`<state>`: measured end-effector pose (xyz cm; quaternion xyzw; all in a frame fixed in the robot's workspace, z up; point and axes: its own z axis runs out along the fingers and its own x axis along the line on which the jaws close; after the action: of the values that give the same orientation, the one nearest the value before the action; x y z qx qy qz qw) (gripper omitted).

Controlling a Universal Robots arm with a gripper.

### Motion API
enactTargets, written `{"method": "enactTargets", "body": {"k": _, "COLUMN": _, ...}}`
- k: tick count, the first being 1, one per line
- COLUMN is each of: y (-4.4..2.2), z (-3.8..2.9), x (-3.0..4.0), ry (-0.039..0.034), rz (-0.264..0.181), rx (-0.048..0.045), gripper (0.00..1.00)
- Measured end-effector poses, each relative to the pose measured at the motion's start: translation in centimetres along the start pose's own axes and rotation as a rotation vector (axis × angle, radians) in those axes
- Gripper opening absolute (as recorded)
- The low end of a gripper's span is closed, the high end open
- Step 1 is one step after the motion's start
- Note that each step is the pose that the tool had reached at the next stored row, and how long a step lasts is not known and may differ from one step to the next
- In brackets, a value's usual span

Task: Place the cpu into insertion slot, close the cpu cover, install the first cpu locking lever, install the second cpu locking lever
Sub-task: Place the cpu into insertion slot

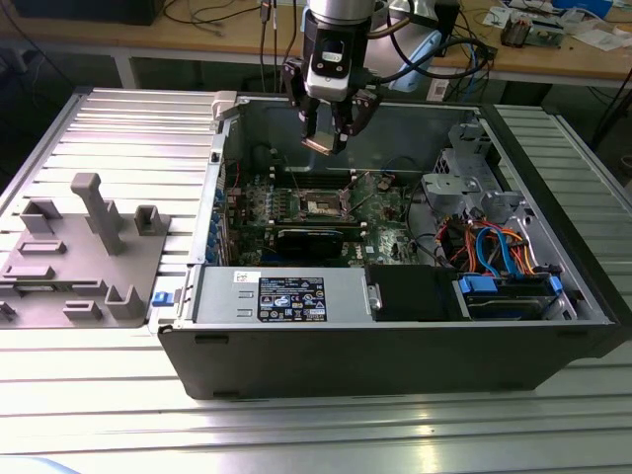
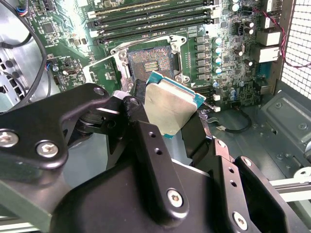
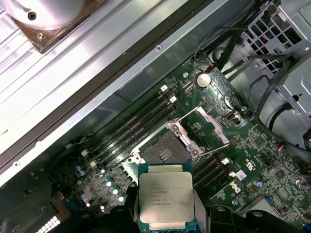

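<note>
The gripper [image 1: 326,138], fingers [image 2: 197,138] clamped on the cpu [image 3: 165,196], hovers above the empty insertion slot [image 3: 165,151]; cpu cover [image 3: 204,127] open, every step remains.

Robotics lab, hardware-assembly set-up. Evidence: work sits on a slatted aluminium surface [image 1: 109,128] built of extruded profiles; an open desktop computer case [image 1: 395,355] lies flat on it, side panel off, with the green motherboard [image 1: 380,212] and its insertion slot [image 1: 323,204] exposed; a grey fixture tray [image 1: 89,247] of moulded part holders stands at the exterior view's left; a robot arm [image 1: 336,25] hangs above the case with a cpu [image 1: 321,145] in its jaws; at the far side, a long wooden surface [image 1: 197,44] carries cables [image 1: 212,15], loose circuit boards [image 1: 533,30] and papers [image 1: 597,38].
</note>
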<state>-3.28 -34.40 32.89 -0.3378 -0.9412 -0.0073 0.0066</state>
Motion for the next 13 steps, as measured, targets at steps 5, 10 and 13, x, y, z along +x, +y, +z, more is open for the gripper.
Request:
{"method": "enactTargets", "body": {"k": 5, "y": 0.0, "z": 0.0, "x": 0.0, "ry": 0.0, "rz": 0.003, "rx": 0.0, "gripper": 0.54}}
{"method": "enactTargets", "body": {"k": 10, "y": 0.0, "z": 0.0, "x": 0.0, "ry": -0.0001, "rz": 0.007, "rx": -0.0002, "gripper": 0.54}}
{"method": "enactTargets", "body": {"k": 13, "y": 0.0, "z": 0.0, "x": 0.0, "ry": -0.0001, "rz": 0.009, "rx": -0.0002, "gripper": 0.54}}
